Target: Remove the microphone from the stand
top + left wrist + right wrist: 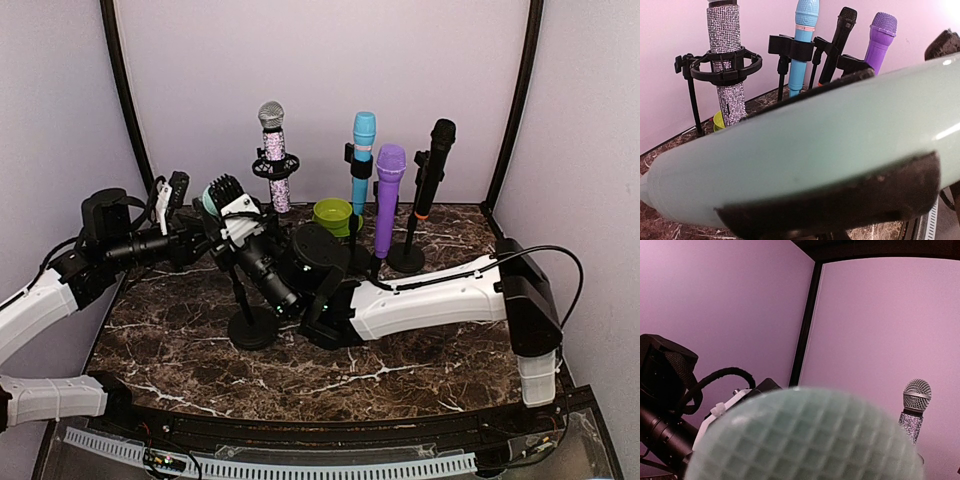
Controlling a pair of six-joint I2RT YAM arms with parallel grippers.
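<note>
Likely light, stiff, slick mint mic (pixel 765 150): L gripper (pixel 830 145) clamped on stand, below mic, good hold pt; R gripper (pixel 224 202) jaws, can't tell.

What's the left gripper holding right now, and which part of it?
The left gripper holds the mint green microphone's black stand, just below the microphone.

Five microphones (pixel 390 200), one green cup (pixel 332 213)

Top view: even soft light, sharp, weak shadows on table (pixel 420 350). Wrist views pink-tinted. Left wrist: mic (pixel 805 145) v. close, soft, glare streaks at right, edges bowed. Right wrist: mic head (pixel 805 440) at bottom fully blurred, bkgd sharp.
</note>
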